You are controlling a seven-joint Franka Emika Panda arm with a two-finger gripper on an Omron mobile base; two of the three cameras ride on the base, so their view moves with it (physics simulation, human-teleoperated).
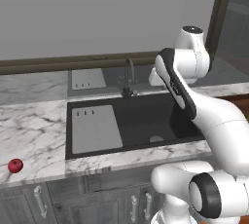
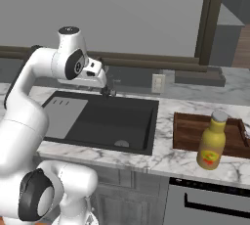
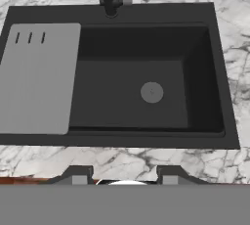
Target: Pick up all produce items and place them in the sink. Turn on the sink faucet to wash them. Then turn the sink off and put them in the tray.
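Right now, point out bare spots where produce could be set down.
Free: sink floor around the drain; counter between sink and fruit. Crowded: the bottle blocks the tray front; a grey panel covers the sink's left.

Red fruit [image 1: 15,165] on counter left of black sink [image 1: 146,121]; tray [image 2: 188,131] right.

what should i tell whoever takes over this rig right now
Claw: jaws stand apart, nothing between them, hovering above the sink's front edge and looking down into the basin.
Small glossy red round fruit: on the marble counter, left of the sink, untouched.
Black rectangular sink: no produce in it; a flat light-grey panel covers its left part.
Dark gooseneck faucet: behind the basin, no water seen running.
Reddish-brown wooden tray: right of the sink, with a yellow bottle in front of it.
Done: nothing yet.
Left: pick the fruit, sink it, wash, turn off, move to tray.
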